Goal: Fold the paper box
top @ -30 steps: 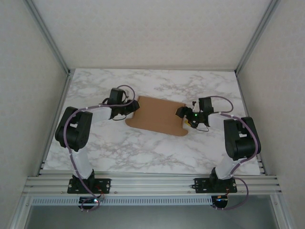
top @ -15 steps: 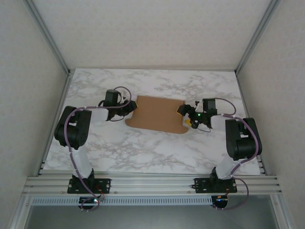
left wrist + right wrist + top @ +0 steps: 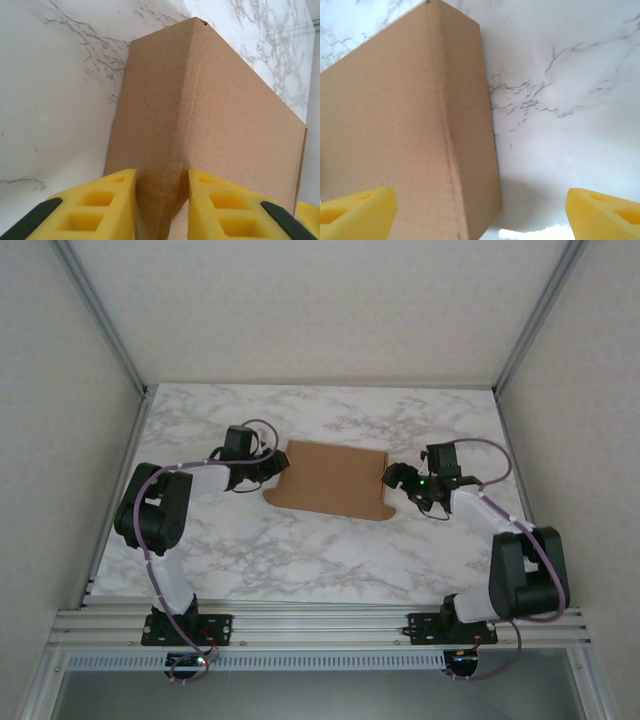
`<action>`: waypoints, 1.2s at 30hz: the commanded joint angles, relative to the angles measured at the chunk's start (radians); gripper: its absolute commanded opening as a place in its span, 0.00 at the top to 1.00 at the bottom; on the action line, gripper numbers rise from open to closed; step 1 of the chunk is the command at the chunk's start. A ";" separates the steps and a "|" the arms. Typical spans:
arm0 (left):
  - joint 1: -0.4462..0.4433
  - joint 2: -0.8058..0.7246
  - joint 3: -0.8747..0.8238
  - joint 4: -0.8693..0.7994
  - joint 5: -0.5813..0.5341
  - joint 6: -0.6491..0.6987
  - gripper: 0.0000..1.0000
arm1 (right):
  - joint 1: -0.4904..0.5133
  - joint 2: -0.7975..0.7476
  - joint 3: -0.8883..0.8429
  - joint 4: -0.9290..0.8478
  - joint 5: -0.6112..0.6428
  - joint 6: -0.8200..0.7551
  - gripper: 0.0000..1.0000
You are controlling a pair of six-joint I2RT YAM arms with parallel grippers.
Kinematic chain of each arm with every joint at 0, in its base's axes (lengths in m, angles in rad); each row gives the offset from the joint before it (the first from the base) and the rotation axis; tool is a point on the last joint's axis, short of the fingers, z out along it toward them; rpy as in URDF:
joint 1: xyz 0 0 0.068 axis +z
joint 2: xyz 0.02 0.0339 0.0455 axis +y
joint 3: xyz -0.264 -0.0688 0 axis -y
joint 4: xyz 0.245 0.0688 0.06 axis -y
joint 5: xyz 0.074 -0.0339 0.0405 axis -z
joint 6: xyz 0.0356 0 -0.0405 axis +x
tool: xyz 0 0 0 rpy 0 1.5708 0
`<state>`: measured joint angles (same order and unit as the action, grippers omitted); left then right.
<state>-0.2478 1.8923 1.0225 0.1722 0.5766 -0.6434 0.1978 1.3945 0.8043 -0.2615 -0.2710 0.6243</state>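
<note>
The paper box (image 3: 333,480) is a brown cardboard piece lying mid-table, its near edge scalloped. My left gripper (image 3: 272,468) sits at its left end. In the left wrist view the yellow fingers (image 3: 117,200) stand part open about a raised folded ridge of the box (image 3: 225,110), so the left gripper (image 3: 161,176) is not yet shut on it. My right gripper (image 3: 393,478) hovers at the box's right end. In the right wrist view the right gripper (image 3: 480,195) is wide open, with the box's right side panel (image 3: 395,115) between its fingers, nearer the left one, and bare marble by the other.
The white marble table (image 3: 300,550) is enclosed by pale walls and aluminium posts (image 3: 110,340). A metal rail (image 3: 320,625) carrying both arm bases runs along the near edge.
The right arm's elbow has swung out to the right and toward the near edge, and its gripper has drawn slightly back from the box's right end. The left gripper stays at the left end.
</note>
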 commanded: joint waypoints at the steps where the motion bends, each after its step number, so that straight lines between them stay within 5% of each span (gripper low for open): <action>1: -0.023 0.027 0.002 -0.188 -0.143 0.010 0.72 | 0.030 -0.060 0.030 -0.197 0.085 -0.014 0.16; 6: -0.057 0.025 0.055 -0.238 -0.183 0.025 0.71 | 0.041 -0.082 -0.045 -0.166 -0.142 0.076 0.22; 14: -0.060 0.021 0.050 -0.241 -0.180 0.036 0.71 | 0.046 -0.015 -0.089 -0.074 -0.272 0.096 0.22; 20: -0.061 0.028 0.049 -0.244 -0.173 0.046 0.71 | 0.045 0.043 -0.034 -0.086 -0.249 0.065 0.24; 26: -0.061 0.019 0.069 -0.277 -0.202 0.070 0.71 | 0.046 -0.111 -0.057 -0.190 0.007 0.097 0.24; 36: -0.061 0.048 0.118 -0.306 -0.192 0.086 0.72 | 0.053 0.015 0.024 -0.212 -0.132 0.044 0.24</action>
<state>-0.3046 1.8935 1.1393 -0.0235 0.4301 -0.5789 0.2413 1.3666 0.7986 -0.4469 -0.3428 0.6865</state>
